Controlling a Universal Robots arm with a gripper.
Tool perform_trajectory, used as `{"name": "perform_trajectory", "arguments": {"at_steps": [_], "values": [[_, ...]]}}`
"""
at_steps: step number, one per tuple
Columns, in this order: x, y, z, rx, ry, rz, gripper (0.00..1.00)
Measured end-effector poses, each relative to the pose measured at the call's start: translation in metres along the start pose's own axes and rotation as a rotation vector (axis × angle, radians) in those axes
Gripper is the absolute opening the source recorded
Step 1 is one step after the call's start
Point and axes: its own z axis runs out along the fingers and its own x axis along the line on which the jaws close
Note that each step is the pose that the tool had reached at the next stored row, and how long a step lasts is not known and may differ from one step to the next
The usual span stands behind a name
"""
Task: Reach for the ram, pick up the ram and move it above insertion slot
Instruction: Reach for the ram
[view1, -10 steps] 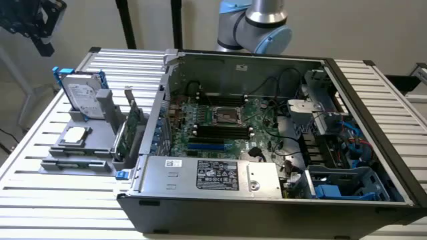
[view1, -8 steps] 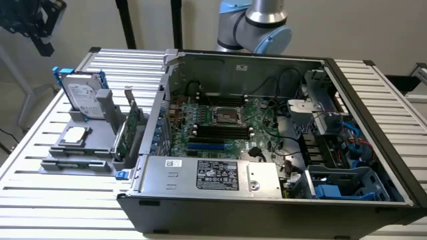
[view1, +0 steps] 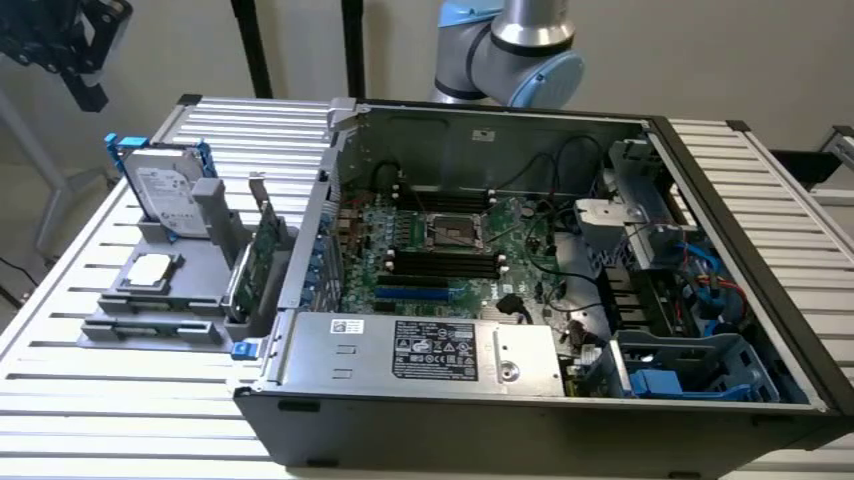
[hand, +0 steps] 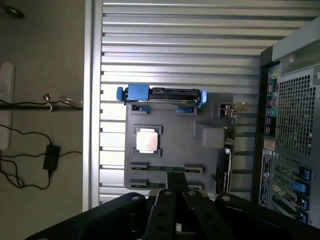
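Ram (hand: 167, 169) stands on edge in grey parts fixture (hand: 175, 127), just past the CPU (hand: 148, 140), long axis parallel to the upright HDD (hand: 160, 93). Gripper (hand: 176, 176) hangs over fixture's ram end, ram approx. straight below it. Gripper closed. PC case (view1: 467, 125) sits beside fixture.

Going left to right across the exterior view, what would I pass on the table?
hard drive → expansion card → motherboard → blue drive cage
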Motion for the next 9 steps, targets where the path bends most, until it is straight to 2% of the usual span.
{"name": "perform_trajectory", "arguments": {"at_steps": [5,9], "values": [[0.000,-0.0021,-0.0005,0.0002,0.0012,0.000,0.11],[-0.002,-0.0151,-0.0009,0.0000,0.0070,0.000,0.11]]}}
